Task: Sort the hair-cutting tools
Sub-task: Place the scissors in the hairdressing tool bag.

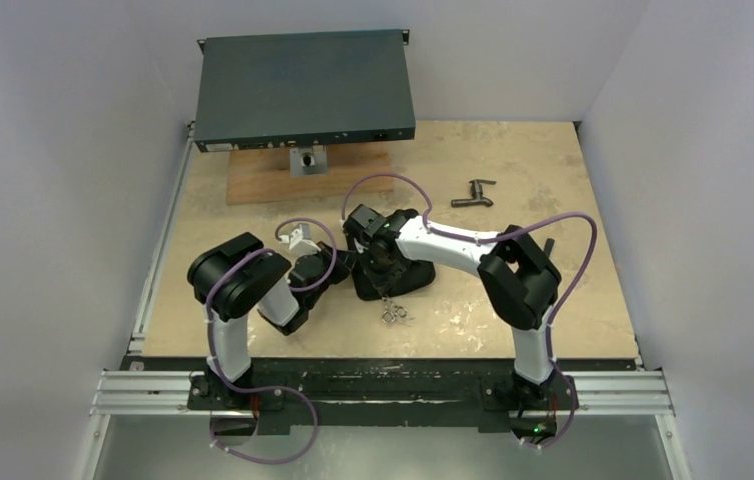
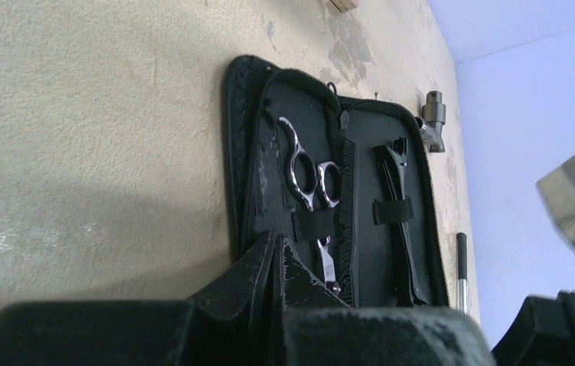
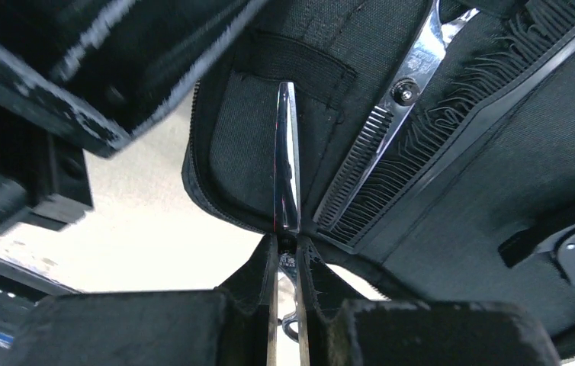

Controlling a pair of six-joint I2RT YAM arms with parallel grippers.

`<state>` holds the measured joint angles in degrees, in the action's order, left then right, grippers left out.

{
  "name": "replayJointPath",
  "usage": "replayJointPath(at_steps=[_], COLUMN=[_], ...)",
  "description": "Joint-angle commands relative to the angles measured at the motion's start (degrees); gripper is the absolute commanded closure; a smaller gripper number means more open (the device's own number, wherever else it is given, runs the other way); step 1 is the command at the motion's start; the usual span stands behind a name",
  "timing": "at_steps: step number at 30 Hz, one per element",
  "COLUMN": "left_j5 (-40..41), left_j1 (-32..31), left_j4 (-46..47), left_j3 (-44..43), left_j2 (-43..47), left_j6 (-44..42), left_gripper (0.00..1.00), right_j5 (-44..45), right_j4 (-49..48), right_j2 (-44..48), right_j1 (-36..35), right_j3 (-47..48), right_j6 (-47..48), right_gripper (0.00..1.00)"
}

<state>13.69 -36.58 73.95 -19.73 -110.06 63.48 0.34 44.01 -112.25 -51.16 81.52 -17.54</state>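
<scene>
An open black case [image 2: 237, 152] lies on the table. Strapped inside it are silver scissors [image 2: 309, 177], a black comb [image 2: 351, 229] and a thin black clip [image 2: 400, 221]. My right gripper [image 3: 287, 242] is shut on a second pair of silver scissors [image 3: 287, 152] near the pivot. Its blades point into the case, and its handles [image 1: 393, 313] stick out toward the near edge. The strapped pair's toothed blade [image 3: 380, 141] lies just to the right. My left gripper [image 2: 278, 238] is shut on the case's edge, at its near-left corner.
A dark metal T-shaped fitting [image 1: 473, 193] lies at the back right, and a thin silver rod with a black end lies beside the case. A flat dark metal box [image 1: 303, 90] on a wooden board [image 1: 253, 180] stands at the back. Metal rails [image 1: 383, 390] run along the near edge.
</scene>
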Motion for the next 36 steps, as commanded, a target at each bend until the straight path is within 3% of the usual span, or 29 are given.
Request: replayJointPath(at_steps=[1, 16, 17, 20, 23, 27, 30, 33, 36], left_j5=[1.0, 1.6, 1.9, 3.4, 4.8, 6.4, 7.4, 7.5, 7.8], left_j1=[-0.7, -1.5, -1.5, -1.5, -1.5, -1.5, -1.5, -1.5, -2.1], left_j4=[5.0, 5.6, 5.9, 5.9, 4.3, 2.7, 0.0, -5.6, -17.7], left_j3=[-0.1, 0.4, 0.7, 2.0, 3.1, 4.3, 5.6, 6.9, 7.8], left_j2=[-1.3, -1.1, -0.9, 1.2, 4.2, 8.0, 12.0, 17.7, 26.6], left_j6=[-0.1, -0.3, -0.3, -0.8, -1.7, -2.8, -3.6, -4.0, -4.3], left_gripper=[1.0, 1.0, 1.0, 1.0, 1.0, 1.0, 0.94, 0.8, 0.67], right_j5=[-1.7, -2.8, -2.7, -2.3, -1.9, -0.4, 2.1, 5.1, 11.2], right_j4=[-3.4, -8.1, -8.6, -10.0, -10.7, -10.5, -11.7, -15.5, -19.3], right_j2=[-0.6, 2.5, 3.0, 5.7, 8.4, 12.2, 17.3, 23.5, 28.5], right_j1=[1.2, 1.8, 1.8, 1.8, 1.8, 1.7, 1.5, 1.4, 2.1], right_j3=[3.9, -1.6, -2.1, -3.6, -4.5, -6.1, -10.2, -17.3, -23.4], right_j6=[-0.7, -2.8, -3.0, -3.6, -3.8, -4.6, -5.8, -8.7, -11.2], right_gripper=[1.0, 1.0, 0.97, 0.77, 0.65, 0.62, 0.61, 0.61, 0.48])
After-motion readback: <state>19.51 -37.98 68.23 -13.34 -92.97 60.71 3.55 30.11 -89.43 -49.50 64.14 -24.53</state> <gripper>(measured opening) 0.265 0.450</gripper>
